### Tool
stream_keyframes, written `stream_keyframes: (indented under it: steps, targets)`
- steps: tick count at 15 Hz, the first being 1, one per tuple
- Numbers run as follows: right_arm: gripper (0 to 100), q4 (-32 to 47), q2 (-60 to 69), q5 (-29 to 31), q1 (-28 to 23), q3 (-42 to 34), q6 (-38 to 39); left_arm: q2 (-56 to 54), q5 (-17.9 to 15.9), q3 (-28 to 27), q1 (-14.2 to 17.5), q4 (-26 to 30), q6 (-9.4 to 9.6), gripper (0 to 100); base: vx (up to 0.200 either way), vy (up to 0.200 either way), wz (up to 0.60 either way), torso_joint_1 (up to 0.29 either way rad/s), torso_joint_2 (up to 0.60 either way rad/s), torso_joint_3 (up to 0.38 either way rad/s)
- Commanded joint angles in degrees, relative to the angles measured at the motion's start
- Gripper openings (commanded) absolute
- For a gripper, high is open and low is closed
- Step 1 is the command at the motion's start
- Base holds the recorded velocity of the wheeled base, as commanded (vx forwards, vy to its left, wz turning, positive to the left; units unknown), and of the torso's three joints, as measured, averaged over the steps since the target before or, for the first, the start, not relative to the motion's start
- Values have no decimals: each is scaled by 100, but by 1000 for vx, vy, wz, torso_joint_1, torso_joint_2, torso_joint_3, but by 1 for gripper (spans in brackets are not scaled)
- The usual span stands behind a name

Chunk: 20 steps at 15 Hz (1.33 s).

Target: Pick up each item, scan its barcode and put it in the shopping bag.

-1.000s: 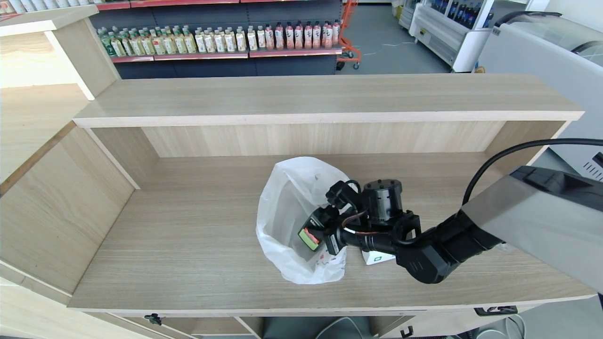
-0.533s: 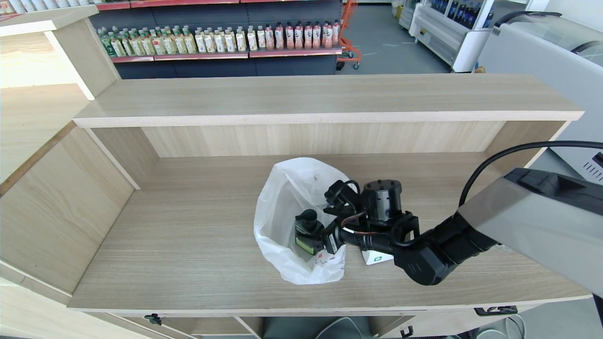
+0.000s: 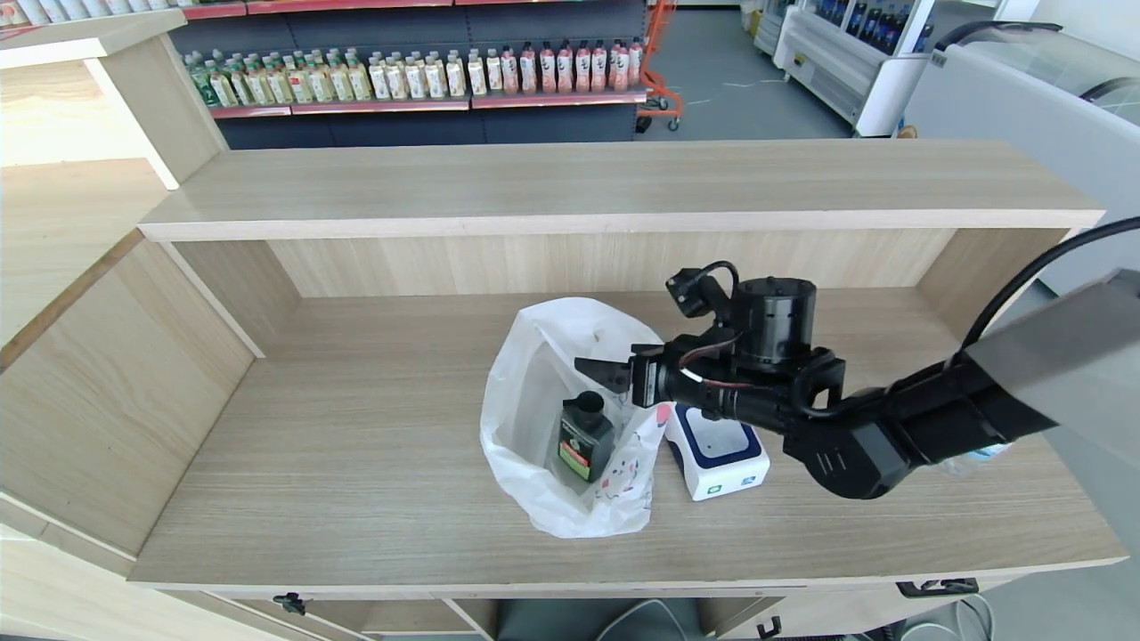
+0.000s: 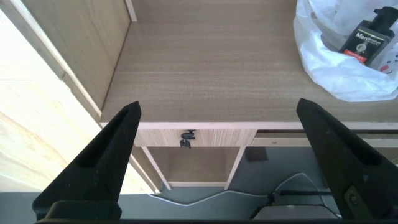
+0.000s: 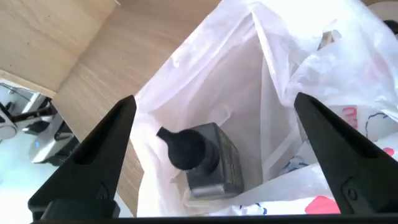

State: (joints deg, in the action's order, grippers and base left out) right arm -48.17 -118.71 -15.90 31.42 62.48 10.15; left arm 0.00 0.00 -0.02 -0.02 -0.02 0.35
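One bottle (image 3: 583, 438) already bagged; held the right gripper (image 3: 598, 378) splayed and empty just above the bag (image 3: 525, 392), presumably free for fetching another item.

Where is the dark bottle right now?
The dark bottle sits inside the shopping bag, left of the scanner in the head view, under the open right gripper.
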Motion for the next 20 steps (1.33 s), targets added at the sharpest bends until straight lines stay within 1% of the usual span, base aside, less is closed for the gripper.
stream_keyframes:
  steps: [1, 3, 4, 5, 6, 7, 8, 9, 10, 12, 14, 16, 20]
  targets:
    - [100, 97, 867, -1, -153, -34, 268, 9, 0, 2, 2, 2, -9, 100, 0, 0, 0, 0, 0, 0]
    - [100, 501, 1483, -1, -267, -289, 320, 9, 0, 2, 2, 2, -18, 100, 0, 0, 0, 0, 0, 0]
    - [100, 677, 1860, 8, -355, -552, 320, 9, 0, 2, 2, 2, -18, 100, 0, 0, 0, 0, 0, 0]
    - [100, 853, 2546, 16, -654, -1176, 277, 9, 0, 2, 2, 2, -18, 100, 0, 0, 0, 0, 0, 0]
    - [100, 1020, 3038, 16, -900, -1581, 224, 9, 0, 2, 2, 2, -9, 100, 0, 0, 0, 0, 0, 0]
    - [100, 1301, 3513, 25, -1199, -1950, 57, 9, 0, 2, -6, 2, -18, 100, 0, 0, 0, 0, 0, 0]
    - [100, 1767, 4067, 25, -1595, -2328, -260, 9, 0, 2, -6, 2, -18, 100, 0, 0, 0, 0, 0, 0]
    - [100, 2083, 4436, 16, -1867, -2530, -391, 9, 0, 2, 2, 2, -18, 100, 0, 0, 0, 0, 0, 0]
    - [100, 2452, 4858, 16, -2166, -2723, -453, 9, 0, 2, -6, -6, -18, 100, 0, -200, 0, 2, 2, -2]
    - [100, 2988, 5350, 25, -2597, -2794, -523, 9, 0, 2, -6, -6, -18, 100, 0, -200, 0, 2, 7, 2]
    - [100, 3322, 5534, 16, -2983, -2829, -901, 9, 0, 2, -6, 2, -18, 100, 0, -200, 0, 0, 0, 0]
    - [100, 3533, 5710, 16, -3265, -3013, -1218, 9, 0, -6, 2, 2, -18, 100, 0, -200, 0, 5, 5, 5]
    - [100, 3577, 5939, 16, -3352, -3330, -1341, 9, 0, 2, 2, 2, -18, 100, 0, -200, 0, 1, 6, 4]
